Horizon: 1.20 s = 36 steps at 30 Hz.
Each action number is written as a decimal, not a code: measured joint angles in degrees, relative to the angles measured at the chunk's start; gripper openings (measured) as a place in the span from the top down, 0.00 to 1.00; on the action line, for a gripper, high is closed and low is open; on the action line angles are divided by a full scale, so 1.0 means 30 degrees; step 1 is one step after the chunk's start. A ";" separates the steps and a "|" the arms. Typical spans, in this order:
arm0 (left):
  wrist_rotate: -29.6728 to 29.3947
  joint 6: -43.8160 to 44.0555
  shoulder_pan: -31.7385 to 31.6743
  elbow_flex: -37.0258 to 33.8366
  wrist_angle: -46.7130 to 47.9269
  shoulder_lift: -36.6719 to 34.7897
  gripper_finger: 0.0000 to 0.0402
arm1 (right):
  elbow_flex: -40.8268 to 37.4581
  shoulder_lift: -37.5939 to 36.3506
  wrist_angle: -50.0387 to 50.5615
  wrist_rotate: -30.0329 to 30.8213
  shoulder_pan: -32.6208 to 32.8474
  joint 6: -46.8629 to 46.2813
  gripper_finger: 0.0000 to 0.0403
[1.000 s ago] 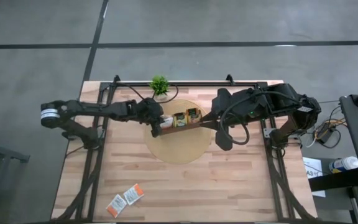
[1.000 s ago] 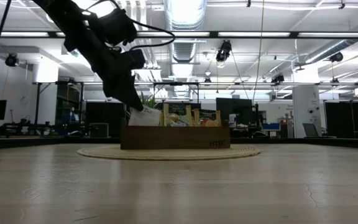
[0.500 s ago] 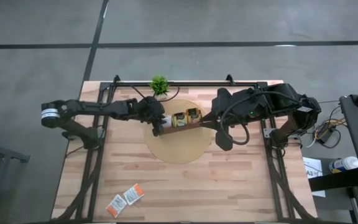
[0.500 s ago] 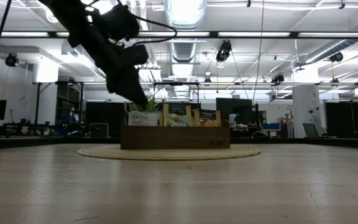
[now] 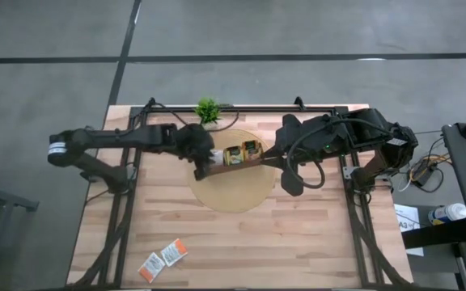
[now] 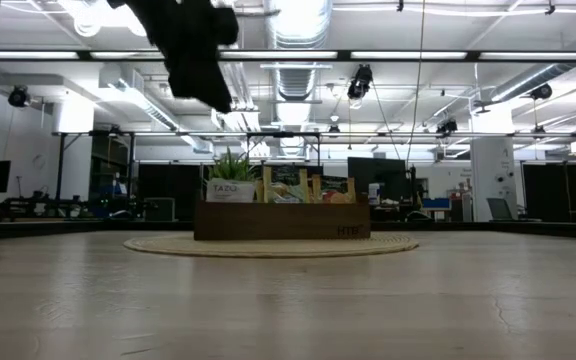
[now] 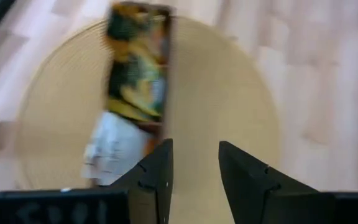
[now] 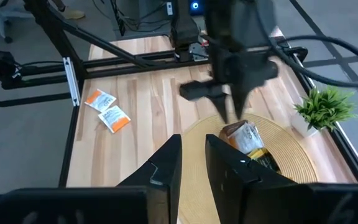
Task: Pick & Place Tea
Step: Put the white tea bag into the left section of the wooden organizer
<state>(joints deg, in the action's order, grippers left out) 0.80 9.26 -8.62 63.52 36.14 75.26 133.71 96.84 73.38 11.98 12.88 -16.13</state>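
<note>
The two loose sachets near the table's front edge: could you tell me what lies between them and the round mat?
Only bare table lies between the loose sachets and the round mat, seen in the high view.

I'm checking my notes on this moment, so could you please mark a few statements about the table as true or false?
1. Two sachets lie loose on the table near its front left corner. True.
2. The tray stands on a round mat. True.
3. The left claw holds a sachet. False: its fingers stand apart with nothing between them, above the tray's left end.
4. The plant stands inside the tray. False: it stands on the table behind the mat, near the back rail.
5. A white sachet stands in the tray's left end. True.
6. The right claw is over the loose sachets. False: it hovers near the tray's right end.
</note>
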 joint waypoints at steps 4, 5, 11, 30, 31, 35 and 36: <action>0.0036 0.1406 0.2060 0.0249 0.0230 -0.0926 0.70 | 0.0000 0.0007 0.0066 -0.0004 0.0000 0.0099 0.83; 0.0040 0.2002 0.2623 0.0274 0.0306 -0.1169 0.70 | 0.0000 0.0007 0.0058 -0.0012 0.0000 0.0106 0.83; -0.0591 0.7003 0.6322 0.0274 0.0637 -0.2370 0.70 | -0.0007 0.0007 0.0080 -0.0166 0.0231 0.0924 0.83; -0.3950 1.6718 1.5646 0.1288 0.0872 -0.1757 0.70 | -0.0037 0.0007 0.0081 -0.0165 0.0291 0.1577 0.83; -0.3946 1.6822 1.5785 0.1442 0.0867 -0.1662 0.70 | -0.0052 0.0007 0.0094 -0.0165 0.0284 0.1564 0.83; -0.3866 1.7078 1.6279 0.2233 0.1151 -0.1175 0.70 | -0.0257 0.0007 0.0090 -0.0165 0.0289 0.1527 0.83; -0.3708 1.7249 1.6404 0.2415 0.1383 -0.1001 0.70 | -0.0321 0.0007 0.0092 -0.0165 0.0284 0.1523 0.83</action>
<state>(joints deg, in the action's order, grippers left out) -10.32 61.01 40.59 70.76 40.29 72.25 132.75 96.86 73.66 11.49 13.74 -11.57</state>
